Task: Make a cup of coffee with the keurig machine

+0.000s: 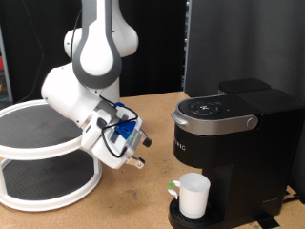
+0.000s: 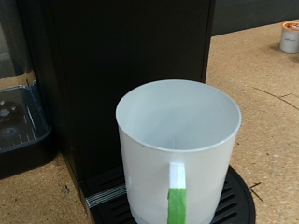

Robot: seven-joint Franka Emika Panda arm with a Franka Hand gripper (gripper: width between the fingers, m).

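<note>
The cup (image 2: 177, 149) runs off the wrist view's edge, base unseen. The keurig machine (image 1: 232, 143) is cropped in the exterior view. The gripper's (image 1: 140, 153) fingers are too small to read.

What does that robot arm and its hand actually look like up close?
The arm is made of smooth, rounded white shells with grey bands at the joints. Its hand is a white block carrying a small blue part and thin dark cables looping over it, ending in short stubby fingers. No lettering on it is readable. The wrist view shows none of the hand.
</note>
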